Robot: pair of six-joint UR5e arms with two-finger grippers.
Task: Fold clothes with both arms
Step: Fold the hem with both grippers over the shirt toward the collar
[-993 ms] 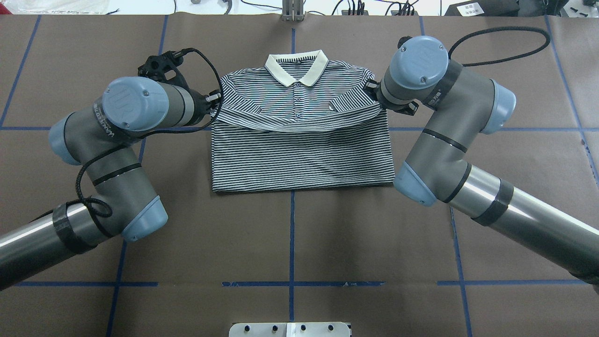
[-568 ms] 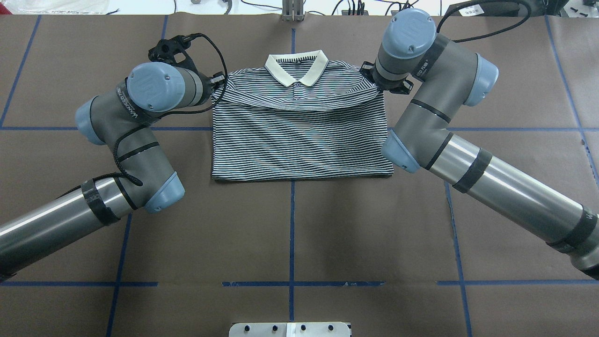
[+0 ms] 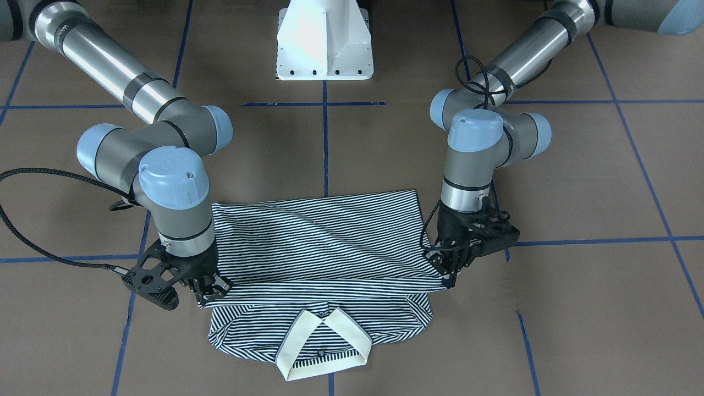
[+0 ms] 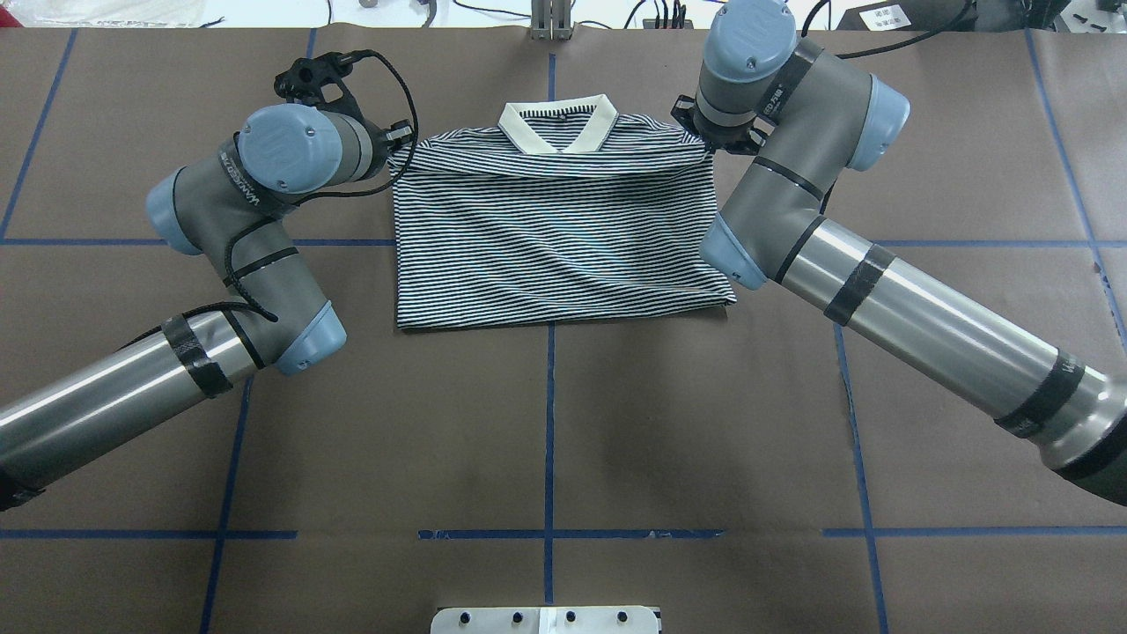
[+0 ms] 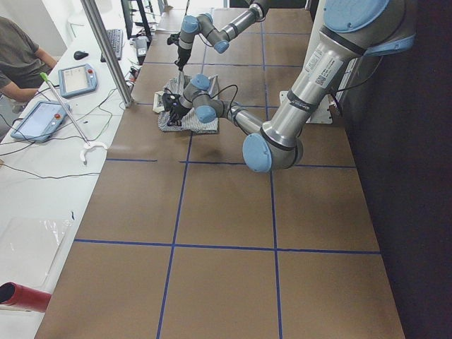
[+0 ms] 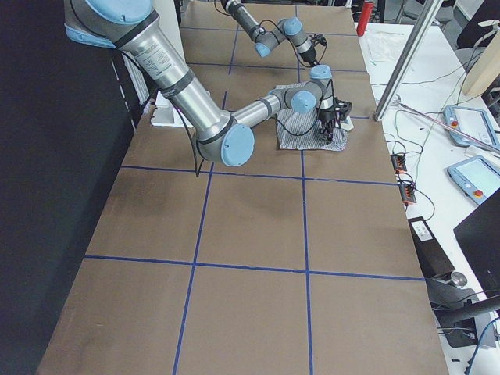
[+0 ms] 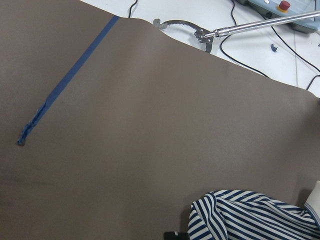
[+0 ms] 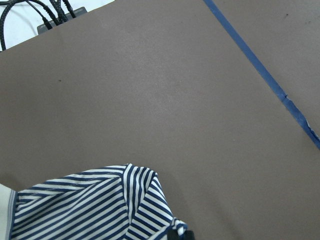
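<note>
The striped polo shirt (image 4: 563, 238) lies at the far middle of the table, its lower half doubled over toward the cream collar (image 4: 556, 110). My left gripper (image 4: 401, 148) is shut on the left corner of the carried edge. My right gripper (image 4: 704, 141) is shut on the right corner. From the front, the left gripper (image 3: 448, 275) and right gripper (image 3: 212, 290) hold that edge taut just short of the collar (image 3: 294, 338). Both wrist views show only a striped corner (image 7: 250, 215) (image 8: 90, 205) at the bottom of the frame.
Brown paper with blue tape lines (image 4: 550, 423) covers the table. The white pedestal base (image 3: 324, 41) stands on the robot's side. A metal post (image 4: 550, 18) and cables sit past the far edge. A seated person (image 5: 18, 53) and tablets are beside the table's end.
Both grippers have carried the shirt's edge away from the robot toward the collar. The button placket and chest are now covered, and the folded shirt looks shorter.
</note>
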